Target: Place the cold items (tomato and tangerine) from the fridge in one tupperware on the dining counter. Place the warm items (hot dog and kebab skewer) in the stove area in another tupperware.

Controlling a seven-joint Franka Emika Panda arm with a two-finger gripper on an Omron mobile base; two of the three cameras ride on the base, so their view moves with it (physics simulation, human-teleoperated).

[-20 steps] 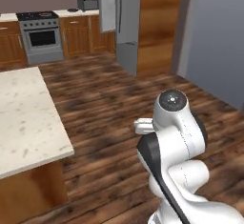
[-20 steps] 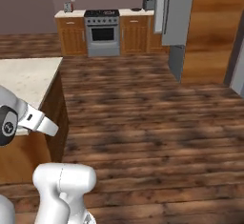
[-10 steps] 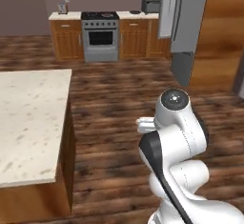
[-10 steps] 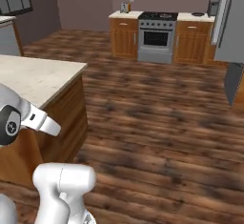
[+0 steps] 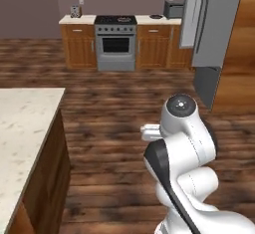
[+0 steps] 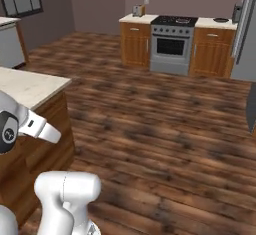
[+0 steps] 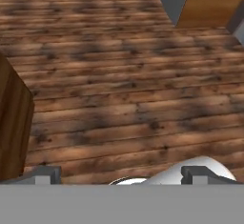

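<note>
Your claw [image 7: 119, 173] is spread wide, empty, over the wood floor [image 7: 124, 89]. The stove [image 5: 115, 41] sits top center, the fridge [image 5: 211, 24] upper right, the dining surface [image 5: 25, 123] lower left.

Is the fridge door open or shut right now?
Open. In the left base view the fridge has a grey door panel swung out beside the wood wall; what is inside cannot be seen.
</note>
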